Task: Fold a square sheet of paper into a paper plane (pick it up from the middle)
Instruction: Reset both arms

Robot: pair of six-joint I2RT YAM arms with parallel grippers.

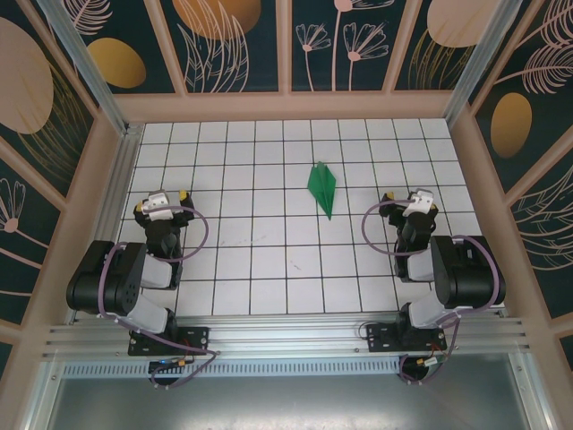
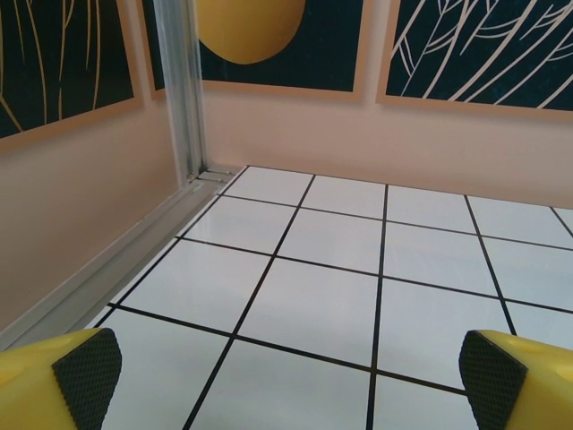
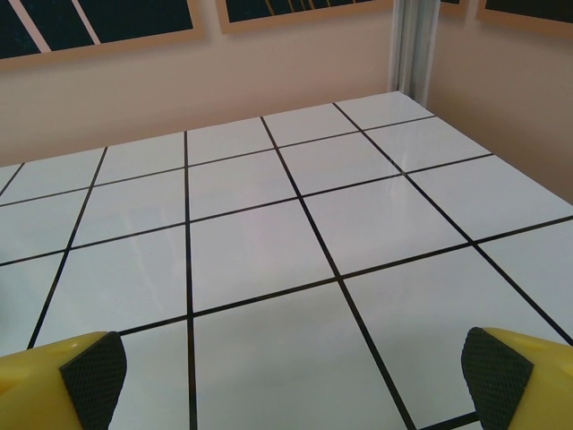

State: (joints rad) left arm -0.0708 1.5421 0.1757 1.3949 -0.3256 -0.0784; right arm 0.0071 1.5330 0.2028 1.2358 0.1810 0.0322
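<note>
Lying at twelve o'clock, one green pointed paper plane is seen; two tools, left tool and right tool, are spread.

— Paper things on the white tiled bench?
— One: a narrow, pointed, creased green paper plane.
— Black jointed robot arms?
— Two: left arm, right arm.
— Sets of jaws?
— Two, one per arm.
— Yellow plastic fingers?
— Four in all: two fingers in the left wrist view, two fingers in the right wrist view.
— Black gridded pads?
— Four, one pad on each finger.
— Thin purple cables?
— Two, one cable looped beside each arm.
— Silver aluminium corner posts?
— Two at the far corners: left post, right post.
</note>
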